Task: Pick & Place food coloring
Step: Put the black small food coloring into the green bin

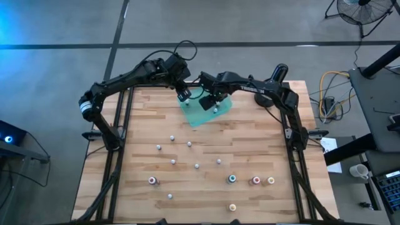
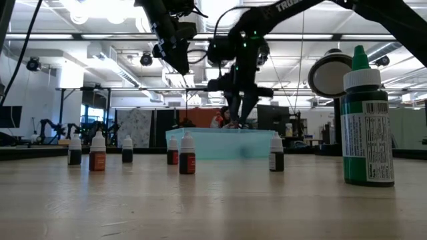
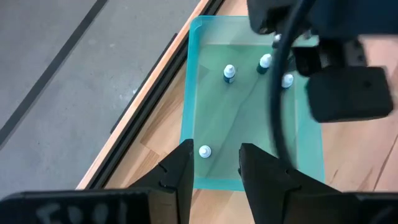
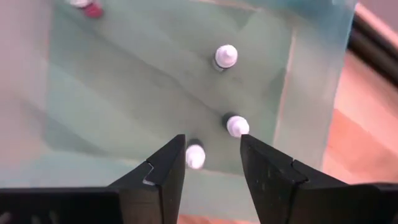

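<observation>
A translucent teal tray lies on the far part of the wooden table. Several white-capped food coloring bottles stand upright in it, among them one near its middle and one by a wall. My right gripper hangs open above the tray, fingers pointing down, with a bottle standing below its fingertips. My left gripper is open and empty, higher up over the tray's far-left end. More bottles stand loose on the table, such as a teal one and a pink one.
A black round lamp-like device stands at the far right corner beside the tray. Loose bottles are spread over the table's middle and near half. One green bottle stands right in front of the low camera. The two arms are close together over the tray.
</observation>
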Robot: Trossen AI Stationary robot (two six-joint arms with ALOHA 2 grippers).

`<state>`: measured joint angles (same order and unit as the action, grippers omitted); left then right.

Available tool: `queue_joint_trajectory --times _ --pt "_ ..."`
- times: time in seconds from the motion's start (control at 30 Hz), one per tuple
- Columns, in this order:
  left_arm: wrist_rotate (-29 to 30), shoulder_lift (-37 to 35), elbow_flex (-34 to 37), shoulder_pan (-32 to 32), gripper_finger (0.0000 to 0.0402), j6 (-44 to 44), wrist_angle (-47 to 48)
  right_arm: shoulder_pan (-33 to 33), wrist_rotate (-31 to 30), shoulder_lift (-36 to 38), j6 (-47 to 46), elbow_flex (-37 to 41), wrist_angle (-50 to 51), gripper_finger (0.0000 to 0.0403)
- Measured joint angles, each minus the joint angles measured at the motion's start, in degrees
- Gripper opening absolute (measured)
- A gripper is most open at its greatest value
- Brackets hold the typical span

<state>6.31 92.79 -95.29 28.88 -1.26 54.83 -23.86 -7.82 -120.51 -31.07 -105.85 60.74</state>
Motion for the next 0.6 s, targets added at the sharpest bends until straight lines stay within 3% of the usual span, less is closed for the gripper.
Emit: queue_joint_trajectory --times 0.3,0.43,0.6 --pt "-0.58 0.00 0.00 0.00 0.0103 -0.89 0.19 6.14 0.25 0.35 12.37 -7.66 13.20 0.0141" --pt "-3.21 0.00 0.00 -0.09 0.0103 -5.08 1.88 10.74 0.25 2.43 12.73 -5.18 15.44 0.0134" --pt "-3.28 0.18 0.00 -0.11 0.0103 -2.08 1.45 16.79 -2.92 7.15 6.59 1.20 15.38 0.0130"
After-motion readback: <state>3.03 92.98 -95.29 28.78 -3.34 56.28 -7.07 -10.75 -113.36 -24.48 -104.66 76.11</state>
